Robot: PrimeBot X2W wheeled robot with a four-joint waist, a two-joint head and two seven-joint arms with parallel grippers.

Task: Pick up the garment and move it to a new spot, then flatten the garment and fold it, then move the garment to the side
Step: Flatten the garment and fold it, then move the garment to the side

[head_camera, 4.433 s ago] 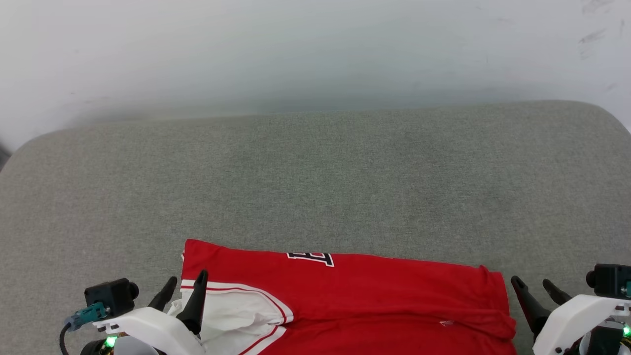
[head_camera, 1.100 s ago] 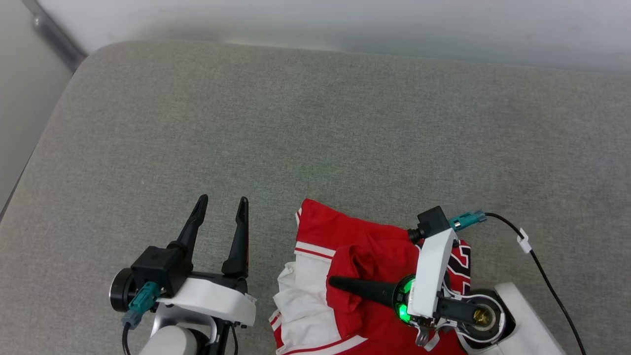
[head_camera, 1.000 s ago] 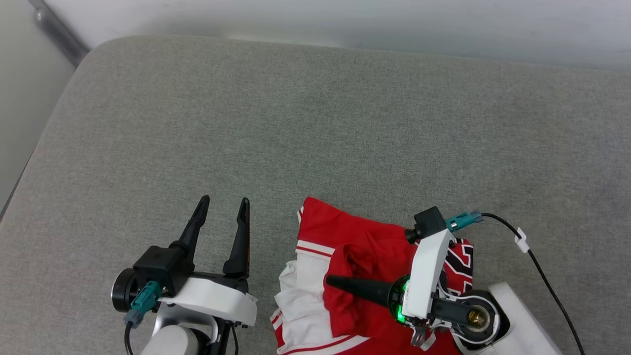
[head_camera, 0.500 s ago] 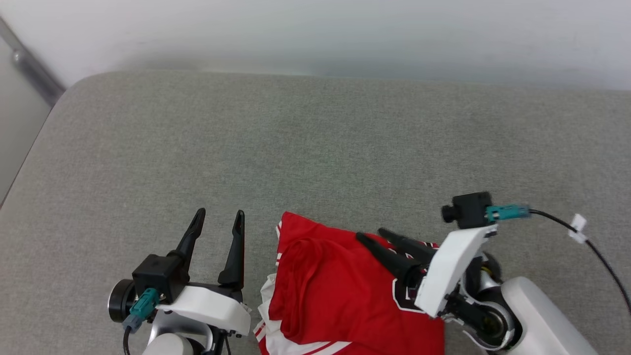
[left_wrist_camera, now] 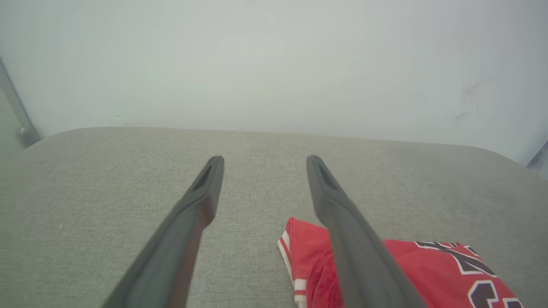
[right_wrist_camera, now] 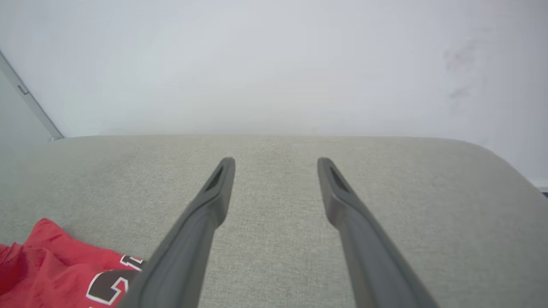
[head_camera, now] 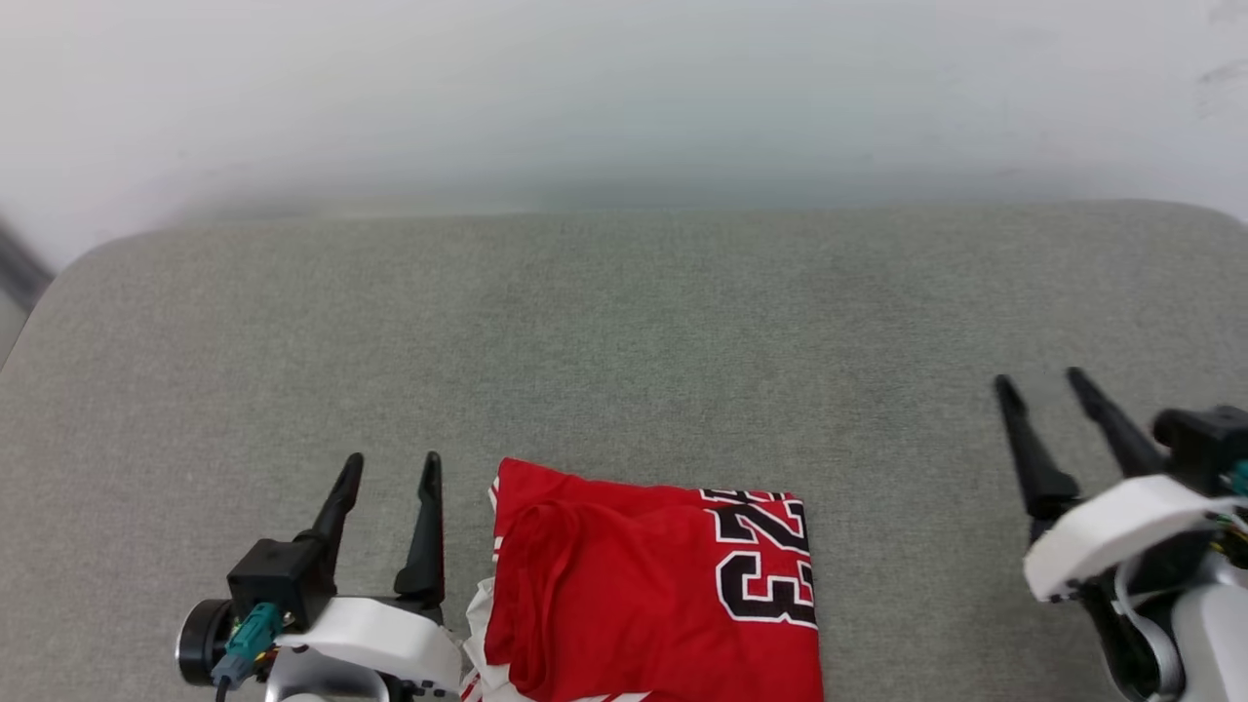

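Folded garment (head_camera: 653, 585) lies near-centre on the grey cushion (head_camera: 624, 322), its left edge just beside the open, empty left gripper (head_camera: 392, 458); right gripper (head_camera: 1038, 378), likewise open and empty, stands well apart to the right, so the left arm is nearer.

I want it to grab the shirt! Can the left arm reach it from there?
Probably yes: the open left end effector sits right beside the red shirt, with nothing between them.

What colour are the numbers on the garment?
Black with a white outline, on the red garment. The head view shows the 23 best.
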